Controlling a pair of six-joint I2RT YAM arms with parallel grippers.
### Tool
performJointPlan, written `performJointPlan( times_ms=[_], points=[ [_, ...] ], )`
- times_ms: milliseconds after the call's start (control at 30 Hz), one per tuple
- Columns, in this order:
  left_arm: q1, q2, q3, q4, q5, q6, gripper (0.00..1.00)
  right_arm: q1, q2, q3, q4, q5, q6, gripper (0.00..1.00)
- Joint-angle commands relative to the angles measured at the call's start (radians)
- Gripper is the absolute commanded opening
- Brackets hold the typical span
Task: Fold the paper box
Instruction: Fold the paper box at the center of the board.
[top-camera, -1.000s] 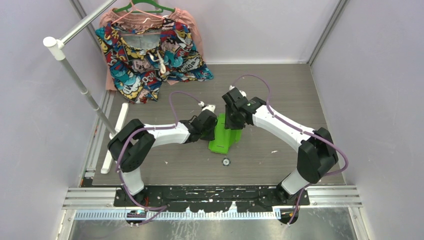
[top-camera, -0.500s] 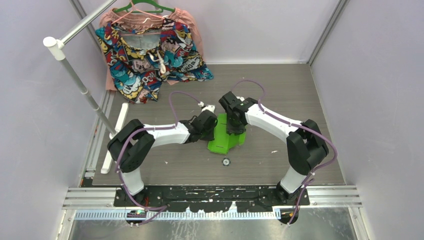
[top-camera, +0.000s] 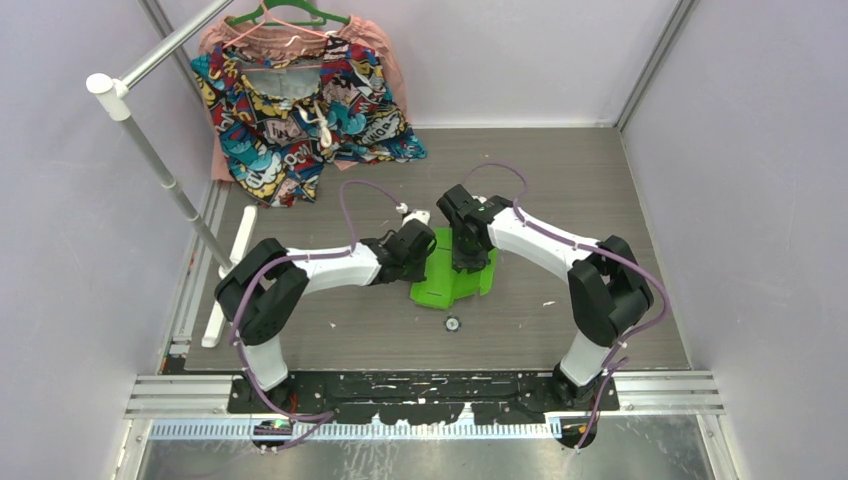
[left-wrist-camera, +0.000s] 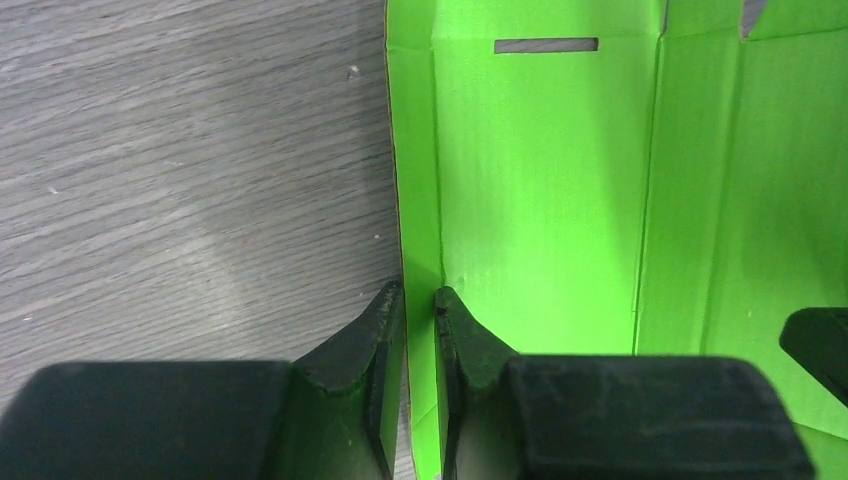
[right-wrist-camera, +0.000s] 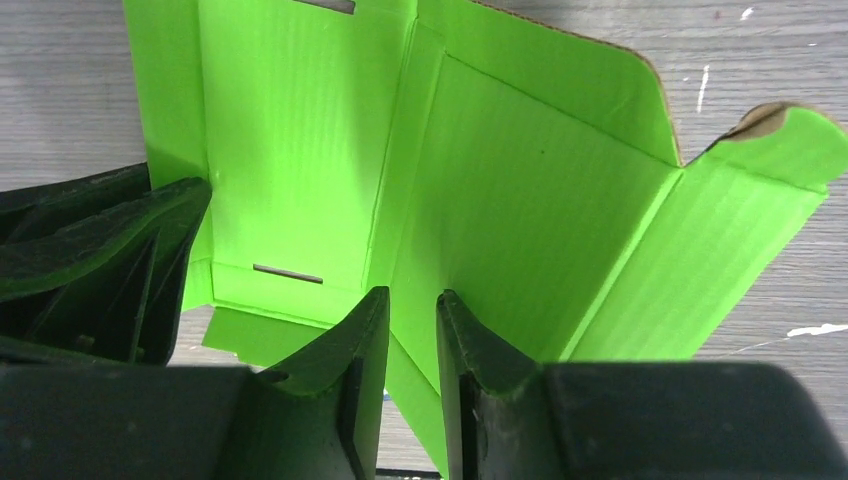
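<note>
The paper box (top-camera: 452, 282) is a lime-green die-cut sheet, partly opened out on the grey table between the two arms. In the left wrist view my left gripper (left-wrist-camera: 420, 292) is shut on the narrow upright strip along the box's (left-wrist-camera: 540, 180) left edge, one finger on each side. The right wrist view shows my right gripper (right-wrist-camera: 412, 295) closing over a creased panel of the box (right-wrist-camera: 500, 170), with a slotted panel to its left and a raised flap (right-wrist-camera: 760, 190) to its right. From above, the left gripper (top-camera: 427, 262) and right gripper (top-camera: 468, 262) meet over the sheet.
A colourful patterned garment (top-camera: 300, 100) hangs on a pink hanger at the back left. A white rack pole (top-camera: 160, 165) slants down the left side, beside a white bar (top-camera: 232, 275). A small round object (top-camera: 452, 323) lies just in front of the box. Walls close in on both sides.
The right arm has swung in toward the left and its gripper has lowered onto the box. The green sheet has spread out wider to the right. The left gripper has held still.
</note>
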Motion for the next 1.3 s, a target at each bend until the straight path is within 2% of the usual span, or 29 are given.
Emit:
performJointPlan(
  times_ms=[0,167,267,400,467,667,833,1000,1133,1267],
  points=[
    [0.000,0.033,0.005,-0.226,-0.049,0.049,0.18,0.001,-0.037,-0.004,0.055,-0.079,0.000,0.30],
    [0.000,0.030,0.023,-0.242,-0.021,0.048,0.17,0.043,-0.073,-0.030,0.096,-0.072,-0.043,0.26],
    [0.000,0.019,0.022,-0.240,-0.002,0.047,0.19,0.068,-0.140,-0.104,0.205,-0.053,-0.064,0.25],
    [0.000,-0.012,0.010,-0.213,0.012,0.056,0.35,0.074,-0.178,-0.169,0.285,-0.036,-0.087,0.25],
    [0.000,-0.027,0.005,-0.199,0.018,0.061,0.40,0.075,-0.177,-0.170,0.286,-0.025,-0.096,0.25],
    [0.004,-0.064,-0.003,-0.187,0.027,0.062,0.43,0.086,-0.169,-0.151,0.280,-0.030,-0.111,0.25],
    [0.046,-0.152,-0.078,-0.099,0.087,0.041,0.49,0.101,-0.165,-0.154,0.282,-0.012,-0.107,0.25],
    [0.085,-0.270,-0.132,-0.033,0.169,0.054,0.51,0.122,-0.159,-0.139,0.265,0.019,-0.106,0.25],
    [0.095,-0.369,-0.128,-0.058,0.207,0.067,0.53,0.145,-0.154,-0.123,0.247,0.045,-0.102,0.25],
    [0.117,-0.453,-0.120,-0.137,0.149,0.048,0.56,0.185,-0.139,-0.100,0.239,0.066,-0.096,0.25]
  ],
)
